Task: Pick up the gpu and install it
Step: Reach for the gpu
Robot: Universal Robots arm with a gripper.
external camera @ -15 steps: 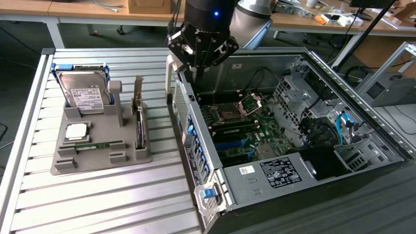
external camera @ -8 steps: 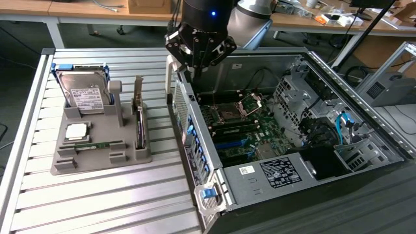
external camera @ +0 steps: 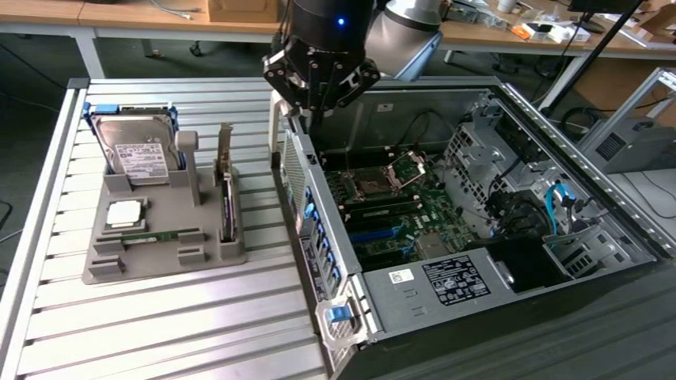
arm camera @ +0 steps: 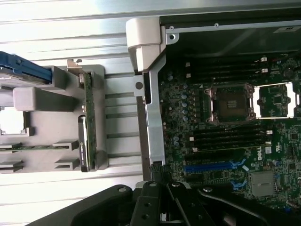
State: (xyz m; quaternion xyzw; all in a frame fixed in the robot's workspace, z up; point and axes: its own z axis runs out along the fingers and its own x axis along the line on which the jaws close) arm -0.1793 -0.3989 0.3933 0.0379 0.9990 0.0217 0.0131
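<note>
The gpu [external camera: 225, 198] stands on edge in the grey holder [external camera: 158, 265], on the side nearest the case [external camera: 306, 198]. It looks light and stiff but fragile. The bare top edge, near the silver bracket, seems the safest hold. The drive [external camera: 138, 154] and a holder post stand close beside it, and the case wall is near. The gripper [external camera: 313, 111] hovers over that wall, fingers [arm camera: 159, 175] shut and empty.

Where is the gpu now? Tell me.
Exterior view's left: the gpu stands on edge in the grey holder, between the hard drive and the open computer case.
</note>
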